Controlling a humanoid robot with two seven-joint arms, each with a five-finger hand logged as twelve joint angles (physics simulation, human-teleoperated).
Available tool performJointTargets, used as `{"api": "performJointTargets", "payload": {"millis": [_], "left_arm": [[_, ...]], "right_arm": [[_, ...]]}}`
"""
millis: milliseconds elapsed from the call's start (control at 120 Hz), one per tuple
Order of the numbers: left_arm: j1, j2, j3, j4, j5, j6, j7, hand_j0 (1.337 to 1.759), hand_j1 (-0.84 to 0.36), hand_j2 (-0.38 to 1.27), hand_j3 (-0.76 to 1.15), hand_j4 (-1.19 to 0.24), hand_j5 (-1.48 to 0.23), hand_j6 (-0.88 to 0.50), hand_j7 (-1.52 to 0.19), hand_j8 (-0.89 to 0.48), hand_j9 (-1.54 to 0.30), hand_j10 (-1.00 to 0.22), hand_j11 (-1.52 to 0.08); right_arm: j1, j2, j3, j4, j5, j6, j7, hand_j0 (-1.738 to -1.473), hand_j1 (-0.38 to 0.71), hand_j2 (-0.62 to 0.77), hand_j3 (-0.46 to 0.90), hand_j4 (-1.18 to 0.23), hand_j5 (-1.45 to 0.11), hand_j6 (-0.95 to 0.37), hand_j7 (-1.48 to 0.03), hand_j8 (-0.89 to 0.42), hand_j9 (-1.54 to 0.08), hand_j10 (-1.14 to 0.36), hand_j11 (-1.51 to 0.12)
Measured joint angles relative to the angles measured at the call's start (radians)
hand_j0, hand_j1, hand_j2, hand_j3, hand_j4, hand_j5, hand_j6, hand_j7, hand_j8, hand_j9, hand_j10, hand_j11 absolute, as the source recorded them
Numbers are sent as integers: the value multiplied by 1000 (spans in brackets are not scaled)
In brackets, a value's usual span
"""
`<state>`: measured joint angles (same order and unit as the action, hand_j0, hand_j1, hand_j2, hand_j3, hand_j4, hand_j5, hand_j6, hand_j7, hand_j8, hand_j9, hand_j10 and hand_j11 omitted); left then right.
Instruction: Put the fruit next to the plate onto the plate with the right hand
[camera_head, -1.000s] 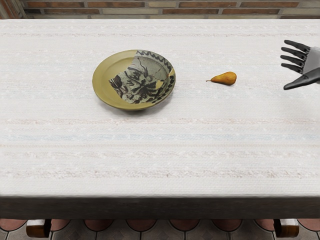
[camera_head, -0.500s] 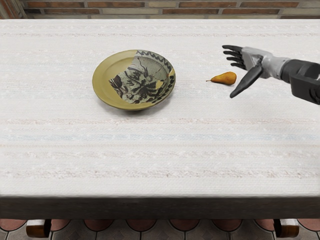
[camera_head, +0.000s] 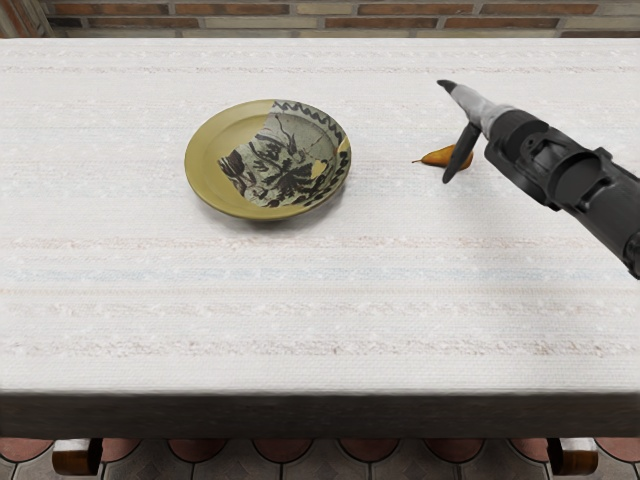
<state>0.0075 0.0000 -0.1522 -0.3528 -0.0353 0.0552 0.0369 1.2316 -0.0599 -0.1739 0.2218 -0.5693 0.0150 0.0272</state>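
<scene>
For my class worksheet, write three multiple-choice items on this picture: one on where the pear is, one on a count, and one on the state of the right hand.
1. Where does the pear lie relative to the plate?
A on it
B on the table, to its right in the picture
C behind it

2. How many plates are there?
A one
B two
C three

3. The right hand is:
A shut on the pear
B open, at the pear
C shut on the plate

Answers:
1 B, bare cloth separates pear and plate.
2 A, only one plate shows.
3 B, its fingers are straight and the pear lies on the table.
</scene>
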Motion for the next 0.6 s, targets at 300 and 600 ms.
{"api": "performJointTargets", "payload": {"millis": [300,600], "left_arm": [[-1,0,0,0,0,0,0,1658,326,3,0,-19,-24,-19,-24,-19,-25,-19,-25],[-1,0,0,0,0,0,0,1658,326,4,0,-19,-25,-19,-25,-19,-25,-19,-25]], "right_arm": [[-81,56,-18,-57,5,-71,-1,-1658,-349,0,0,-1,0,-2,0,-1,0,-1,0],[-69,44,-19,-62,2,78,-2,-1658,-144,-32,0,-194,-207,-181,-224,-68,-208,66,-225]]}}
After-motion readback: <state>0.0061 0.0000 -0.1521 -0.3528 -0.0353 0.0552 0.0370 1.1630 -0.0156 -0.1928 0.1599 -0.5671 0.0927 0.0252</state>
